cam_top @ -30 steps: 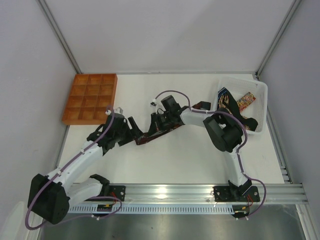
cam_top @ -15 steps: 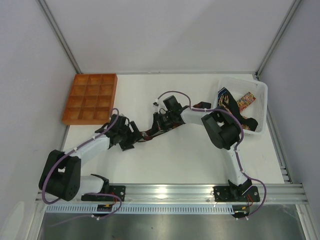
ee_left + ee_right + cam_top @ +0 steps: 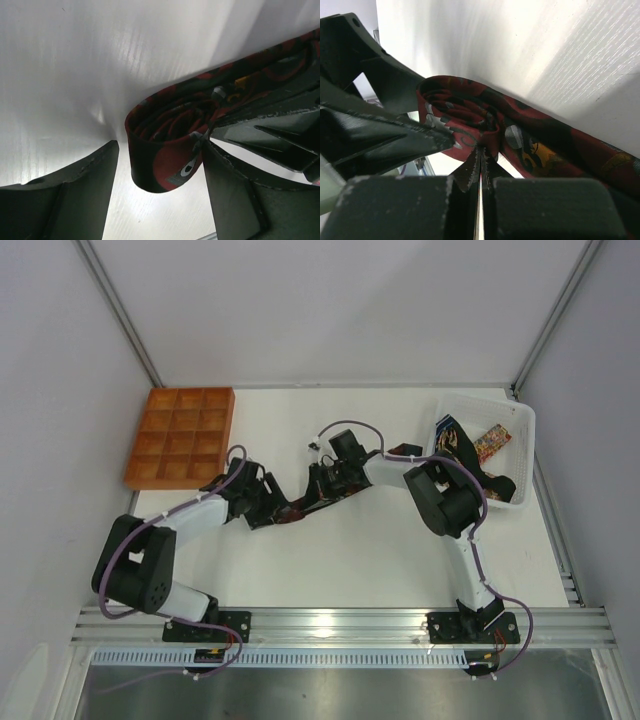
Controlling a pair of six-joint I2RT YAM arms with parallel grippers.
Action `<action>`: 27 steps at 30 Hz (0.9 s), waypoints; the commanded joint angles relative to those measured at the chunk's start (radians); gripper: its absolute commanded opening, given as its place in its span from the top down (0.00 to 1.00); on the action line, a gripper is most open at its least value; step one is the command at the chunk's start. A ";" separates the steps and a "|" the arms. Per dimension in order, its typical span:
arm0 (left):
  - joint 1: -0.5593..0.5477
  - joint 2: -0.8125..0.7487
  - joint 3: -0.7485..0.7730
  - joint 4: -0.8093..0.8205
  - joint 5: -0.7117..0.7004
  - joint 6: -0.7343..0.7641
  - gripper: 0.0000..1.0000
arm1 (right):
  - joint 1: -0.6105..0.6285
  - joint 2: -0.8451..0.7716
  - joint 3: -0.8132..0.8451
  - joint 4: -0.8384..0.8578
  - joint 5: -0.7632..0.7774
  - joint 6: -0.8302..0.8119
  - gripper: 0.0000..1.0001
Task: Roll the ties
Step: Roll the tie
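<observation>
White surface between pale walls carries an orange tray in its far left corner and a white basket in its far right corner, where other ties lie heaped. A maroon tie with a red and gold print lies near the middle of the surface, a little toward the left edge, one end curled into a loose coil. The left end effector is spread wide, a finger on each side of that coil. The right end effector is closed, its tips pinching the fabric at the coil.
</observation>
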 commanded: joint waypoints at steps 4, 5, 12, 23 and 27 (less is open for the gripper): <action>0.009 0.054 0.046 0.046 -0.028 -0.007 0.40 | -0.004 0.024 0.046 0.019 -0.013 -0.015 1.00; 0.009 0.057 0.046 0.049 -0.028 -0.004 0.43 | -0.004 0.026 0.047 0.020 -0.015 -0.015 1.00; 0.008 0.040 0.065 0.005 -0.063 0.042 0.90 | -0.003 0.006 0.044 0.018 0.000 -0.004 1.00; 0.005 -0.173 -0.010 -0.211 -0.161 0.108 1.00 | 0.046 -0.054 0.021 -0.011 0.155 -0.013 1.00; 0.005 -0.242 -0.020 -0.273 -0.189 0.114 1.00 | 0.062 -0.019 0.043 0.004 0.197 0.005 1.00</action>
